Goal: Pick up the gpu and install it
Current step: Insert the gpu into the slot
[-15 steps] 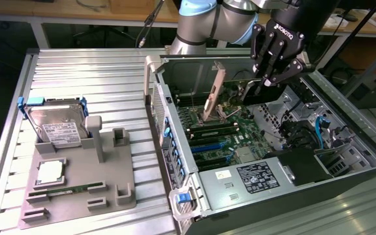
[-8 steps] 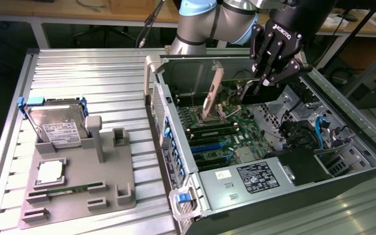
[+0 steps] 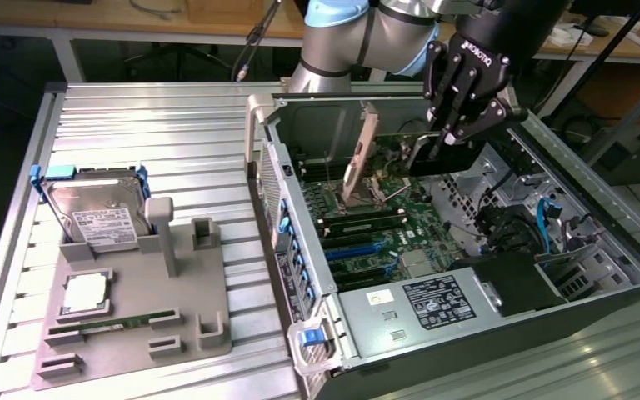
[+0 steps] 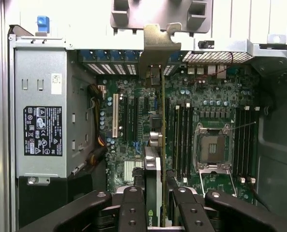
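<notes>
**Over the motherboard: gpu clamped in the gripper**

Inside the open dark metal computer case [image 3: 520, 342], the black two-fingered gripper [image 3: 459, 137] [image 4: 154, 195] hangs above the green motherboard [image 3: 409, 221]. Its fingers [image 4: 132, 203] are clenched on the gpu [image 3: 437, 160] [image 4: 154, 166], a thin flat card with a green circuit board and a black cooler face. The card stands on edge between the pads, and its long tan metal bracket [image 4: 158, 46] lies at the slotted rear wall of the case (the wrist view looks straight down the card's upper edge). The card runs along the expansion slots, between the white plastic slot [image 4: 115, 116] and the black memory slots beside the empty silver processor socket [image 4: 211, 147]. Its lower edge hangs clear above the slots. At the exterior view's left, well apart from the case, a grey plastic tray [image 3: 187, 333] on the ribbed metal table [image 3: 153, 125] carries a boxy silver hard drive [image 3: 97, 212] and a narrow green memory stick [image 3: 114, 322].
</notes>
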Robot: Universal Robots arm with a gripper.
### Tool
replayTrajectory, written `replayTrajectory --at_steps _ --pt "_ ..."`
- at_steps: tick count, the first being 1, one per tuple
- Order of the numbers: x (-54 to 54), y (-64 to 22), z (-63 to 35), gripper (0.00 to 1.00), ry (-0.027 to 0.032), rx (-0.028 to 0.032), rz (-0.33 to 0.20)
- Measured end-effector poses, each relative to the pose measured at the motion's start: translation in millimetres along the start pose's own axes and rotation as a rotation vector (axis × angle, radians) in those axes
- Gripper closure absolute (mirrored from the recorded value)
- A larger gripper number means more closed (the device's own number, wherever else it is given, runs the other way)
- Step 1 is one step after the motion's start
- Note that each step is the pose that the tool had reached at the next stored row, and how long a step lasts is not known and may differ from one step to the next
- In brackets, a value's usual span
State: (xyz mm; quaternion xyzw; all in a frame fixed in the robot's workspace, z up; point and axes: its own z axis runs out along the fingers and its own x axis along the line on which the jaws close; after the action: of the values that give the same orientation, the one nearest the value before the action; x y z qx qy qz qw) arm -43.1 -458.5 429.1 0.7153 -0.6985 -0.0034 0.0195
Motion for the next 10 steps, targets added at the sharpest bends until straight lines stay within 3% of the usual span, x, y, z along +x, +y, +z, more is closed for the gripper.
replayTrajectory --at_steps 1,5,10 --pt "-1.3 -0.1 0.9 0.73 0.0 0.0006 0.0" --pt "-4.5 -0.2 4.0 0.73 0.0009 0.0122 -0.021" --pt "-5.4 -0.2 5.0 0.73 0.0013 0.0161 -0.026"
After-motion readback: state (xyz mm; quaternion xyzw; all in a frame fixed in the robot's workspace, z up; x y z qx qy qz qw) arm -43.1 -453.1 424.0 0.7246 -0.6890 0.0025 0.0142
